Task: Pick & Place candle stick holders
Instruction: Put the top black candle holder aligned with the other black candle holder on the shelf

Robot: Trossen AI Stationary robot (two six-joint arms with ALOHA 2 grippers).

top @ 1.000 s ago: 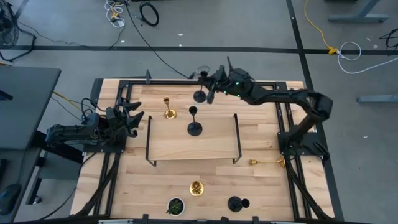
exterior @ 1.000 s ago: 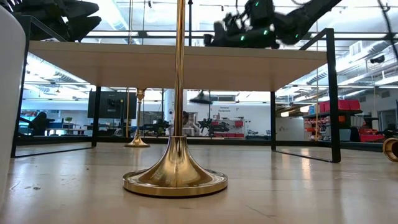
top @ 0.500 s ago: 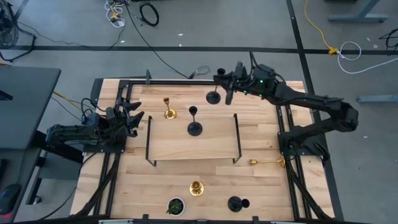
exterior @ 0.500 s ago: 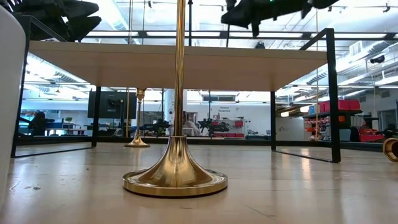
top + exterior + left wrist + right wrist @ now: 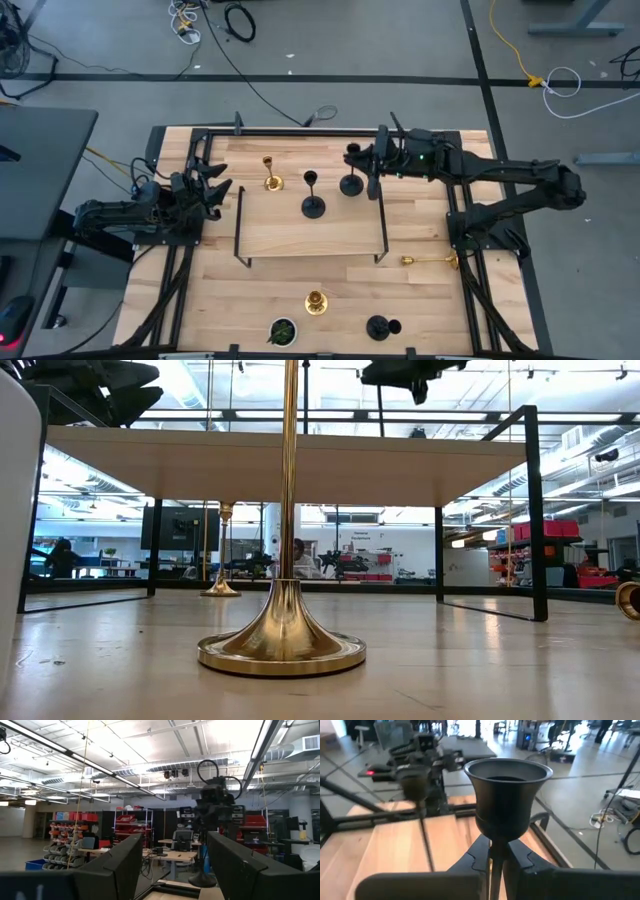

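We note a black candle stick holder [image 5: 507,800] pinched by its stem in the right gripper [image 5: 372,163], fingers closed on it, above the raised shelf's [image 5: 310,235] right rail. A second black holder [image 5: 313,205] stands on that shelf, left of the gripper. The left gripper [image 5: 212,190] waits well apart, fingers spread, holding nothing. Wooden table [image 5: 420,300]; workshop room behind.

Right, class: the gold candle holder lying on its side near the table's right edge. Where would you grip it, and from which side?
Probably the thin stem of the gold candle holder, from straight above. It lies flat on the table, stem running left to right, so fingers should close across it; the flared base looks too wide.
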